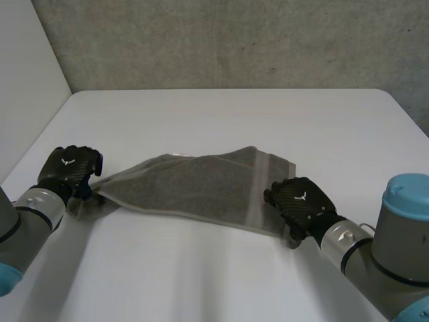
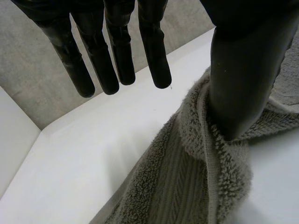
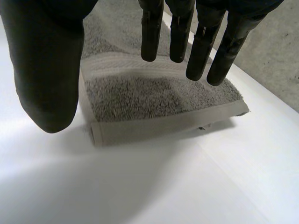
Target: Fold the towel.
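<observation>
The grey towel [image 1: 194,188] lies unfolded and partly bunched up across the middle of the white table [image 1: 221,114]. My left hand [image 1: 67,168] is at the towel's left end. In the left wrist view its fingers [image 2: 117,56] are straight and clear of the cloth, while its thumb [image 2: 243,70] rests on a rumpled edge of the towel [image 2: 187,186]. My right hand [image 1: 301,201] is at the right end. In the right wrist view its fingers [image 3: 201,42] and thumb [image 3: 46,70] are spread apart over the towel's banded short edge [image 3: 154,98], holding nothing.
A grey concrete wall [image 1: 234,40] stands behind the table's far edge. White table surface lies beyond the towel and in front of it, between my two arms.
</observation>
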